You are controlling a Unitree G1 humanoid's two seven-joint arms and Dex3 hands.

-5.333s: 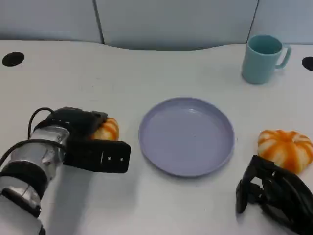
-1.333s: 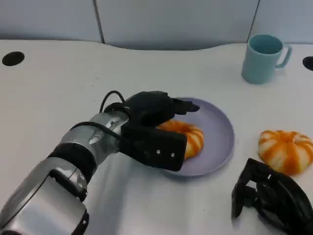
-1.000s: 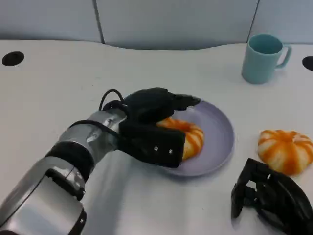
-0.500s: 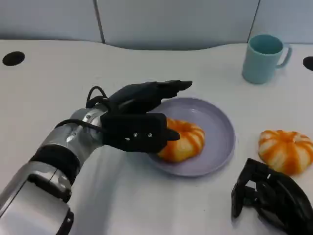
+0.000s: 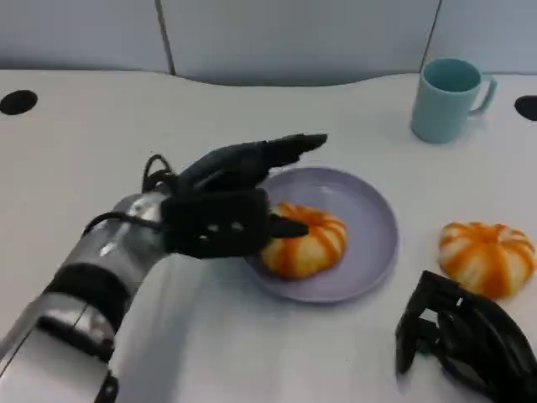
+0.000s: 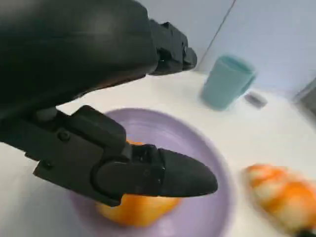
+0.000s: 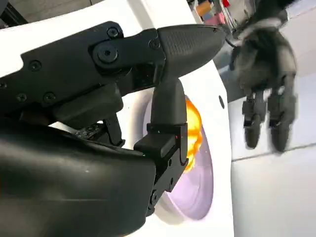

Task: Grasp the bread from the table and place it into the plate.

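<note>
Head view, left to right: a dark round hole [image 5: 17,102] is seen at the table's [image 5: 101,159] far left edge. The left hand [image 5: 231,197] is reached in over the near-left rim of the plate [image 5: 369,227] — fingers spread apart, nothing held; the upper fingers [image 5: 285,147] are extended above the plate's far-left rim, the thumb [image 5: 285,227] is pointed at the bread, right at its left side; contact cannot be confirmed. The bread [image 5: 306,243], orange with pale stripes, is lying inside the lavender plate, in its near-left part, released. In the left wrist view the same bread [image 6: 136,210] is seen on the plate [image 6: 197,163] below the thumb [image 6: 163,175], with the teal mug [image 6: 227,81] beyond and a blurred second bread [image 6: 276,195] off the plate. To the right of the plate in the head view, a second orange bread [image 5: 487,256] is resting on the table, well apart from the plate rim. The right hand [image 5: 461,340] is placed at the near-right, just in front of that second bread, fingers curled in with nothing between them. A teal mug [image 5: 449,99] is standing upright at the far right — handle to the right. In the right wrist view the plate [image 7: 195,192] and bread [image 7: 193,129] are partly hidden behind the right hand's own fingers [image 7: 168,118], and the left hand [image 7: 266,64] is seen blurred beyond.
</note>
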